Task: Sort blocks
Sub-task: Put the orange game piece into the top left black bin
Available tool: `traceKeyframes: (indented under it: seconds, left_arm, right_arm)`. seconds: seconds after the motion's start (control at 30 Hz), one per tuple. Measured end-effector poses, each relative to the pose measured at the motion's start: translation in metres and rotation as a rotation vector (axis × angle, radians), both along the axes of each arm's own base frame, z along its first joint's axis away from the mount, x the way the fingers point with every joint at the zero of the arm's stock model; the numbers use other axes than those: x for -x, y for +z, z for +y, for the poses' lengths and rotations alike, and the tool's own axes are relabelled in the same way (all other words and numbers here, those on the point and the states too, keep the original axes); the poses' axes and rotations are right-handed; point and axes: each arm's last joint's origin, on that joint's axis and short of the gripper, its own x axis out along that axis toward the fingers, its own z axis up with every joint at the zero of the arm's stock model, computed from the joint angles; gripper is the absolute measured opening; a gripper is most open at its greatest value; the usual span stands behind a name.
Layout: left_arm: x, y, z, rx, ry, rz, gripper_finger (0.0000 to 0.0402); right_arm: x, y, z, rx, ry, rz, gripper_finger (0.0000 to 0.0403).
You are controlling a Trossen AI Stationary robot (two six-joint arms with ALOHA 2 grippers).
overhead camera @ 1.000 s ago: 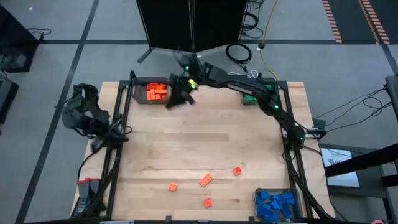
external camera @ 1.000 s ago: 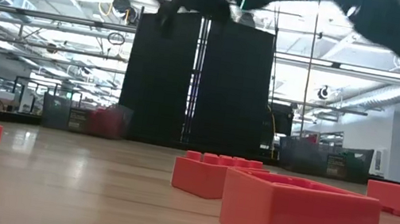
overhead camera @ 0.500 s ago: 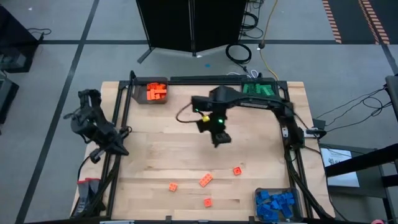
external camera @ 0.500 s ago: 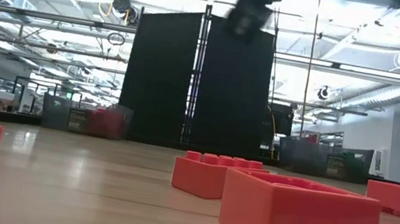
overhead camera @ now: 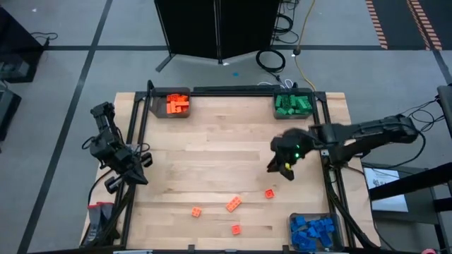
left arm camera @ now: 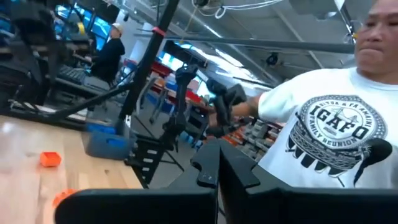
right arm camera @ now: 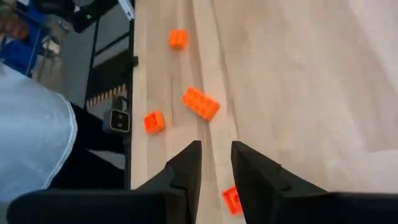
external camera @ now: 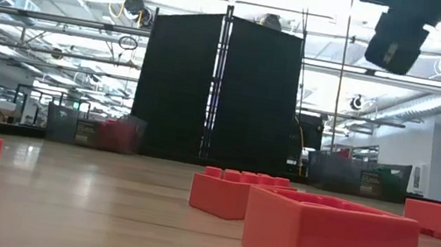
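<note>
Motion is the story: a second ago the right arm reached across to the orange bin (overhead camera: 171, 104) at the bench's far left corner, and now its right gripper (overhead camera: 281, 167) hangs over the right side of the bench (overhead camera: 212, 162), above the loose orange blocks. I read that as one block delivered and the arm back for the next, so the sorting looks nearly finished. The green bin (overhead camera: 292, 104) and the blue bin (overhead camera: 312, 233) are already filled.

Four orange blocks remain on the near part of the bench. A square block (overhead camera: 270, 193) lies just in front of the right gripper and is the likeliest next pick. An oblong block (overhead camera: 234, 204) lies near the middle, its long axis diagonal to the bench's edges, studs up. Another square block (overhead camera: 196, 211) sits to its left, and a fourth (overhead camera: 236, 229) nearest the front edge.

The right gripper's fingers (right arm camera: 186, 168) stand a narrow gap apart with nothing between them, pointing down toward the bench. The left gripper (overhead camera: 113, 185) waits over the bench's left side, fingers pressed together, empty.
</note>
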Motion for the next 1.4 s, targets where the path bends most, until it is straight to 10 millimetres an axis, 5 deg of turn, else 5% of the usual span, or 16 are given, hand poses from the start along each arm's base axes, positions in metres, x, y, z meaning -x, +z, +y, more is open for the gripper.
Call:
traceKeyframes:
  seconds: [0.3, 0.83, 1.4]
  left_arm:
    - [-0.004, -0.024, -0.005, 0.054, 0.012, 0.14, 0.0]
    - [-0.005, -0.029, -0.005, 0.323, -0.029, 0.323, 0.0]
    - [-0.006, -0.03, -0.003, 0.31, 0.04, 0.319, 0.0]
  right_arm:
    - [-0.003, -0.061, 0.039, 0.038, 0.118, 0.086, 0.009]
    - [-0.016, -0.094, 0.062, 0.201, 0.353, 0.103, 0.0239]
    - [-0.028, -0.142, 0.072, 0.288, 0.346, 0.267, 0.0288]
